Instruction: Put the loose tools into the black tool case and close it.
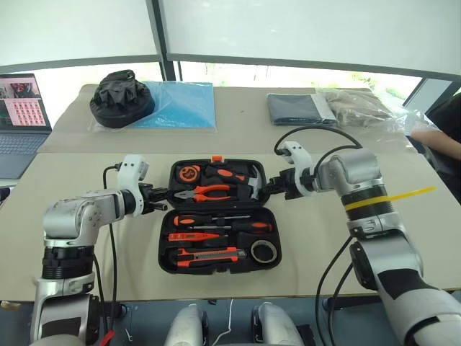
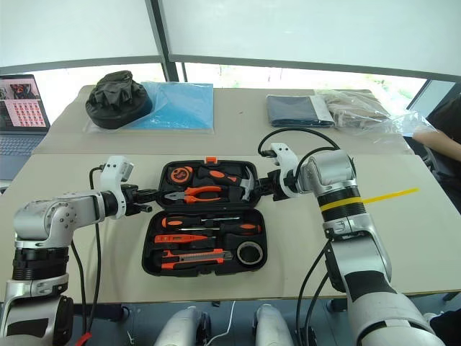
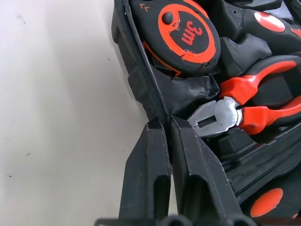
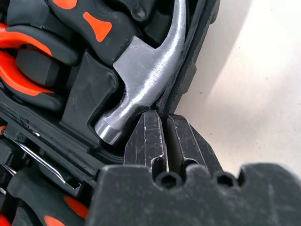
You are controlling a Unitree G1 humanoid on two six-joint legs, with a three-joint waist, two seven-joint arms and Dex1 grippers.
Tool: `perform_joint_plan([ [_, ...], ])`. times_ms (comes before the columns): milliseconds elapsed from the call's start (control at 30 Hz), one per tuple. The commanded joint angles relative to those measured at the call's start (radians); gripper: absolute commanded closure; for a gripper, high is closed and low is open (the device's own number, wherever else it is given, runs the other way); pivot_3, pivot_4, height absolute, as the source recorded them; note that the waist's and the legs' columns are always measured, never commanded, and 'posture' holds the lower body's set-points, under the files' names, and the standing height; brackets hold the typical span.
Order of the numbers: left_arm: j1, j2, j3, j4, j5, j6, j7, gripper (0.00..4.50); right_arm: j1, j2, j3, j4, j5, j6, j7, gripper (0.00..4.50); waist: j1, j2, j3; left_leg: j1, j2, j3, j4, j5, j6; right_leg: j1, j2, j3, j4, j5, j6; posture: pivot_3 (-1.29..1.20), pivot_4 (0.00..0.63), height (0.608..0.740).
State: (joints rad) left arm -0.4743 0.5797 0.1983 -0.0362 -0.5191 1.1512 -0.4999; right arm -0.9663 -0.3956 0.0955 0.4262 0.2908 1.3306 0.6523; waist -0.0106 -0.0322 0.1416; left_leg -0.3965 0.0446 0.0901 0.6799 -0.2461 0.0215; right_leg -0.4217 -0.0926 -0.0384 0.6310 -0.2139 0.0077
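The black tool case (image 1: pixel 216 271) lies open on the table, its far half (image 3: pixel 141 89) hinged back flat. In the near half lie two screwdrivers (image 1: pixel 216 218), a slim orange tester (image 1: pixel 194 236), the utility knife (image 1: pixel 209 254) and a dark tape roll (image 1: pixel 265 251). The far half holds pliers (image 1: pixel 209 192), a hammer (image 4: pixel 141 80) and a tape measure (image 3: pixel 186 37). My left gripper (image 1: pixel 167 194) is shut on the left rim of the far half, and its fingers (image 3: pixel 146 174) pinch that edge. At the right rim, beside the hammer head, my right gripper (image 1: pixel 268 189) is shut on the edge.
A laptop (image 1: pixel 21 115) stands at the far left. On the back table lie a lumpy black bag (image 1: pixel 121 97) on a blue sheet (image 1: pixel 180 104), a folded grey cloth (image 1: pixel 299 108) and a plastic bag (image 1: pixel 360 108). A person's arm (image 1: pixel 439 137) shows at the right edge.
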Motion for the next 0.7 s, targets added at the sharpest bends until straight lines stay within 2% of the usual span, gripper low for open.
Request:
perform_joint_plan([
  [33, 0.052, -0.002, 0.049, -0.026, -0.007, -0.182, -0.073, 4.46, 0.062, -0.008, -0.026, -0.097, -0.005, -0.216, 0.011, 4.50, -0.002, 0.000, 0.000, 0.000, 0.000, 0.000, 0.000, 0.000, 0.000, 0.000, 0.000, 0.000, 0.000, 0.000, 0.000, 0.00, 0.150, 0.740],
  [100, 0.088, 0.001, 0.066, -0.046, -0.006, -0.265, -0.107, 4.46, 0.109, -0.030, -0.012, -0.188, -0.008, -0.374, 0.071, 4.50, -0.004, 0.000, 0.001, -0.002, 0.001, 0.000, 0.000, 0.001, -0.001, -0.002, 0.001, 0.000, -0.001, 0.001, -0.001, 0.00, 0.150, 0.740],
  [167, 0.138, 0.007, 0.075, -0.065, 0.027, -0.424, -0.154, 4.46, 0.170, -0.062, 0.013, -0.276, -0.038, -0.553, 0.117, 4.50, -0.004, 0.001, 0.002, -0.004, 0.001, 0.000, 0.000, 0.001, -0.001, -0.005, 0.001, 0.000, -0.001, 0.001, -0.001, 0.00, 0.150, 0.740],
  [200, 0.169, 0.000, 0.090, -0.076, 0.043, -0.521, -0.172, 4.46, 0.216, -0.107, 0.059, -0.320, -0.105, -0.731, 0.141, 4.50, -0.004, 0.001, 0.002, -0.006, 0.001, 0.000, 0.000, 0.001, -0.001, -0.007, 0.001, 0.000, -0.001, 0.001, -0.001, 0.00, 0.150, 0.740],
  [233, 0.219, -0.017, 0.114, -0.099, 0.056, -0.656, -0.206, 4.46, 0.281, -0.194, 0.138, -0.350, -0.215, -1.058, 0.199, 4.50, -0.004, 0.001, 0.002, -0.009, 0.001, 0.000, 0.000, 0.001, -0.001, -0.010, 0.001, 0.001, -0.001, 0.001, -0.001, 0.00, 0.150, 0.740],
  [267, 0.253, -0.029, 0.130, -0.110, 0.062, -0.748, -0.228, 4.46, 0.323, -0.255, 0.193, -0.361, -0.291, -1.291, 0.238, 4.50, -0.001, 0.001, 0.003, -0.014, 0.000, 0.001, 0.000, 0.001, -0.001, -0.014, 0.001, 0.001, -0.001, 0.001, -0.001, 0.00, 0.150, 0.740],
  [300, 0.281, -0.039, 0.139, -0.115, 0.074, -0.833, -0.239, 4.46, 0.355, -0.291, 0.220, -0.350, -0.327, -1.465, 0.268, 4.50, 0.001, 0.001, 0.003, -0.019, -0.002, 0.001, 0.000, 0.001, 0.000, -0.019, -0.001, 0.001, -0.001, 0.001, 0.001, 0.00, 0.150, 0.740],
  [433, 0.424, -0.011, 0.080, -0.106, 0.240, -1.180, -0.286, 4.46, 0.465, -0.278, 0.151, -0.296, -0.284, -1.588, 0.211, 4.50, -0.004, 0.000, 0.003, -0.018, -0.001, 0.004, -0.001, 0.000, 0.000, -0.018, 0.000, 0.001, -0.005, 0.000, 0.002, 0.00, 0.150, 0.740],
  [567, 0.546, 0.059, -0.016, -0.046, 0.434, -1.538, -0.342, 4.46, 0.540, -0.292, 0.130, -0.236, -0.361, -1.775, 0.134, 4.50, -0.003, 0.000, 0.003, -0.014, 0.001, 0.007, -0.001, -0.002, 0.002, -0.015, 0.000, 0.002, -0.005, 0.000, 0.001, 0.00, 0.150, 0.740],
  [633, 0.590, 0.091, -0.053, -0.012, 0.487, -1.666, -0.360, 4.46, 0.567, -0.305, 0.129, -0.210, -0.384, -1.847, 0.124, 4.50, 0.001, 0.000, 0.003, -0.010, 0.002, 0.008, -0.001, -0.002, 0.002, -0.012, -0.001, 0.002, -0.005, 0.000, 0.000, 0.00, 0.150, 0.740],
  [667, 0.604, 0.097, -0.054, 0.008, 0.491, -1.698, -0.352, 4.49, 0.586, -0.309, 0.122, -0.200, -0.379, -1.872, 0.123, 4.11, 0.003, 0.002, 0.002, -0.008, 0.002, 0.008, -0.002, -0.002, 0.003, -0.009, -0.002, 0.001, -0.006, -0.001, 0.000, 0.00, 0.150, 0.740],
  [700, 0.617, 0.098, -0.046, 0.021, 0.483, -1.700, -0.339, 3.92, 0.603, -0.320, 0.119, -0.187, -0.385, -1.914, 0.119, 3.65, 0.005, 0.002, 0.002, -0.004, 0.002, 0.008, -0.002, -0.003, 0.003, -0.006, -0.002, 0.001, -0.007, -0.002, -0.001, 0.00, 0.150, 0.740],
])
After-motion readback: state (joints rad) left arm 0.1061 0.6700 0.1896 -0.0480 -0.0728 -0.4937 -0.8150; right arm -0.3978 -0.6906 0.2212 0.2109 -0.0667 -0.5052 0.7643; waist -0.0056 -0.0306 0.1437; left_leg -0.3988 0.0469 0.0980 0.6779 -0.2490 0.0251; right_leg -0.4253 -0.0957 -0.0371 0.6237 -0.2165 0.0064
